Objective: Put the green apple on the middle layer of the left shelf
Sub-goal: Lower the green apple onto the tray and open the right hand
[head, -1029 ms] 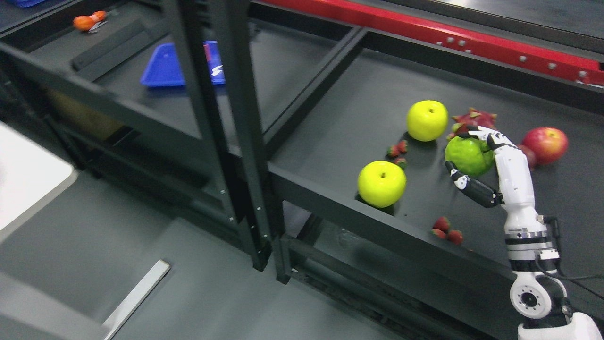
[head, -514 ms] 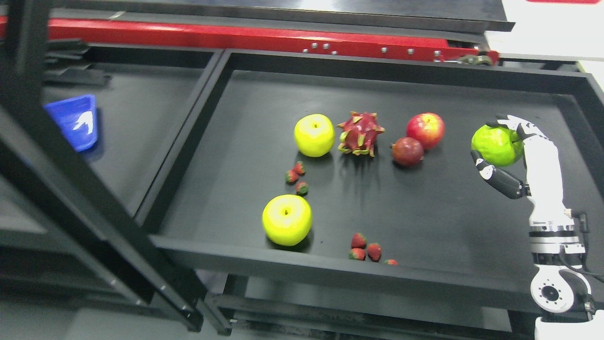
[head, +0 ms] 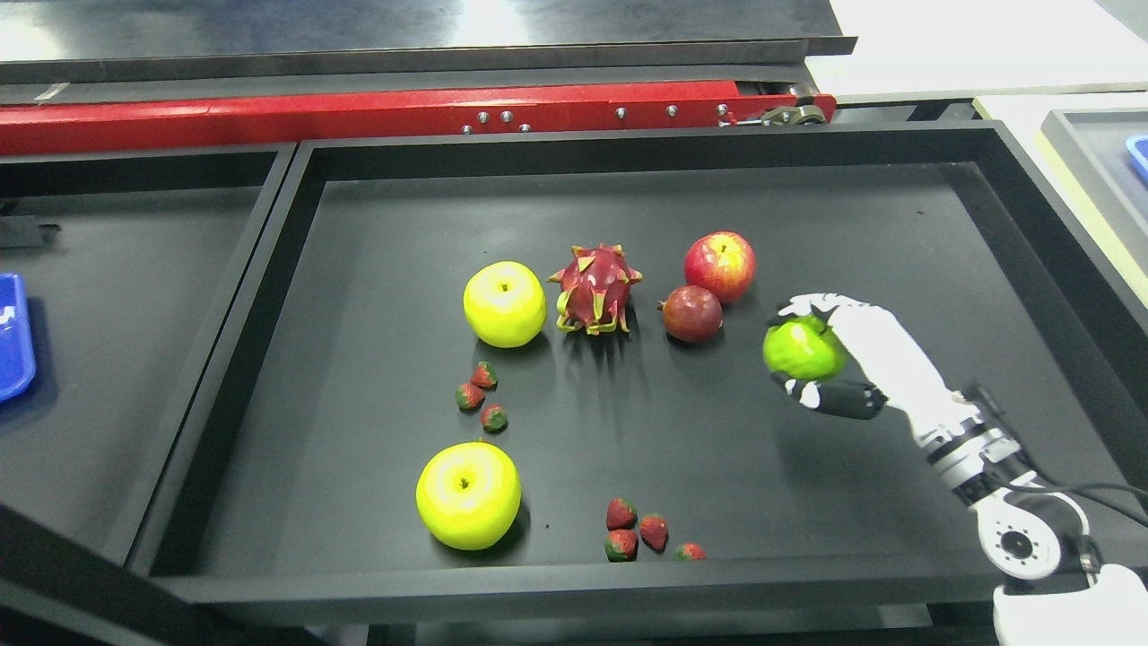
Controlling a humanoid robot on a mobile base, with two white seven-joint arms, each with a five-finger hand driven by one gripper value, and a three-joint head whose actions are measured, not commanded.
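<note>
- The shelf (head: 1031, 269), a black tray with a raised rim, fills most of the view; a second tray (head: 134, 296) adjoins it on the left, and a red bar (head: 269, 112) runs behind both.
- The right hand (head: 821, 359) reaches in from the lower right and is wrapped around the green apple (head: 801, 352): white fingers (head: 812, 307) curl over its top, the dark thumb (head: 839, 399) sits under it.
- I cannot tell whether the apple rests on the shelf floor or hangs just above it.
- Two yellow apples lie on this shelf, one (head: 468, 494) near the front rim, one (head: 504, 303) further back beside a dragon fruit (head: 594, 289).
- A red apple (head: 719, 266) and a dark red fruit (head: 691, 313) lie near the hand, the dark one closest, just left of the held apple.
- Strawberries lie in two loose groups, one (head: 475, 395) between the yellow apples, one (head: 637, 529) by the front rim.
- Risk: if the fingers let go above the floor, the round apple is likely to roll into the dark red fruit or onward.
- Risk: the grip covers only top and underside, so a sideways swing could squeeze the apple out.
- Risk: the tray on the left may be the intended place; releasing here might leave the apple on the wrong shelf.
</note>
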